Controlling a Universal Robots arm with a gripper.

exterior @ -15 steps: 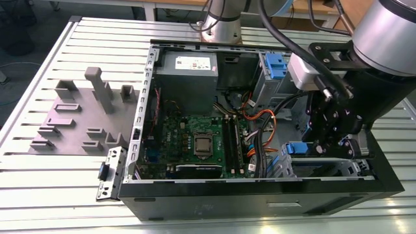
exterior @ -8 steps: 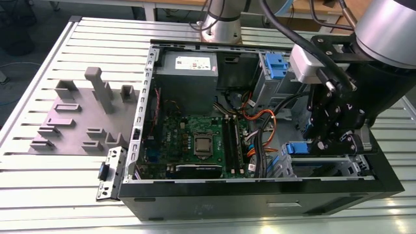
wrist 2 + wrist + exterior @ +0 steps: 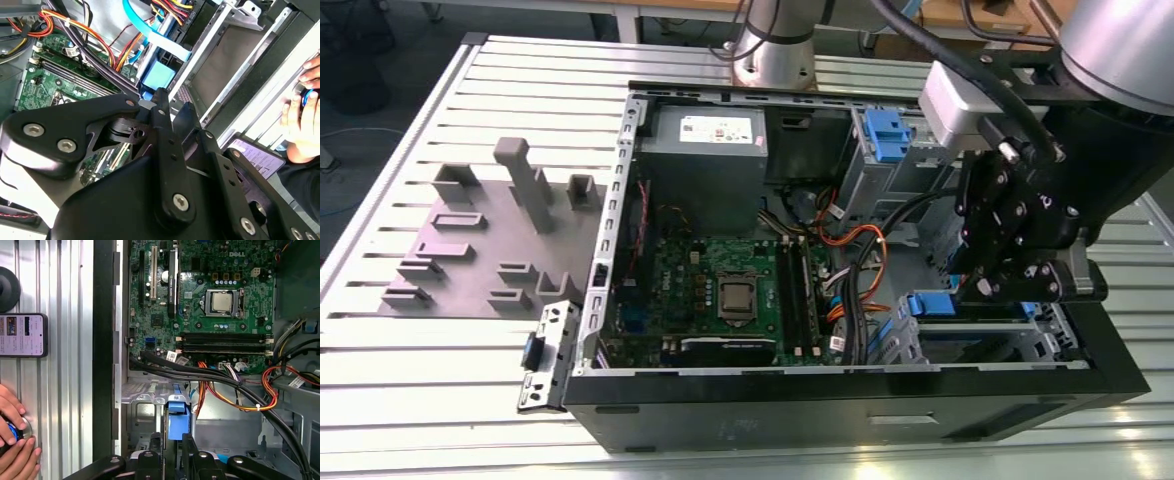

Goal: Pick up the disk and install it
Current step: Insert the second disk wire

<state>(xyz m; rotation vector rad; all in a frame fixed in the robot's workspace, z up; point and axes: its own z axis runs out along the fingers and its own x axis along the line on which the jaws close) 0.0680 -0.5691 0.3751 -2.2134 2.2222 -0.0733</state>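
Item: gripper (image 3: 1025,283), which I see low inside the open computer case (image 3: 854,385), at the drive bay on the exterior view's right. Its fingers are part open just over the blue bracket of the disk (image 3: 178,416), which stands on edge in the bay (label hidden). Motherboard (image 3: 210,300) nearby. A person's hands (image 3: 12,437) rest on the slatted table (image 3: 427,340).

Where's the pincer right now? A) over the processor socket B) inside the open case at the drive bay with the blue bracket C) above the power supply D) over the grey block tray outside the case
B: in the exterior view the pincer hangs inside the computer case, just over the blue bracket at the drive bay.
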